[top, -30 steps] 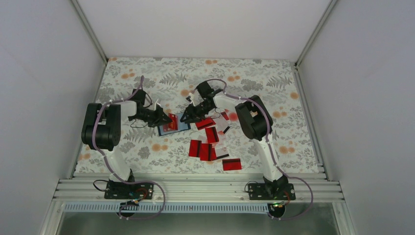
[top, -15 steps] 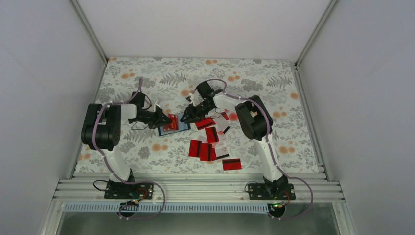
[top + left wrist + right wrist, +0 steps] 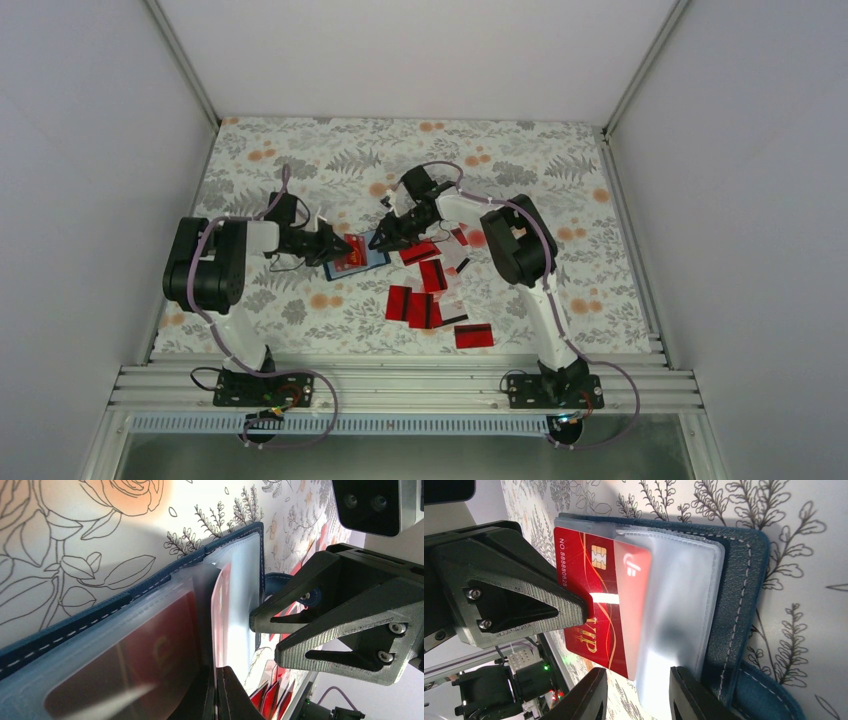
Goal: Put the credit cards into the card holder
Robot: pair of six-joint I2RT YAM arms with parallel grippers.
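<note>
Left gripper (image 3: 216, 672) pinching 1 red card (image 3: 594, 605), long axis running front to back, lying half inside card holder (image 3: 739, 605) sleeve (image 3: 679, 605); right jaws standing half-open, straddling sleeve edge.

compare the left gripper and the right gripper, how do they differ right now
The left gripper is shut on the red VIP card; the right gripper has its jaws apart. The left gripper holds its card partly in a clear sleeve; the right gripper straddles the edge of the card holder, carrying no card. Both are black and meet at the card holder.
</note>
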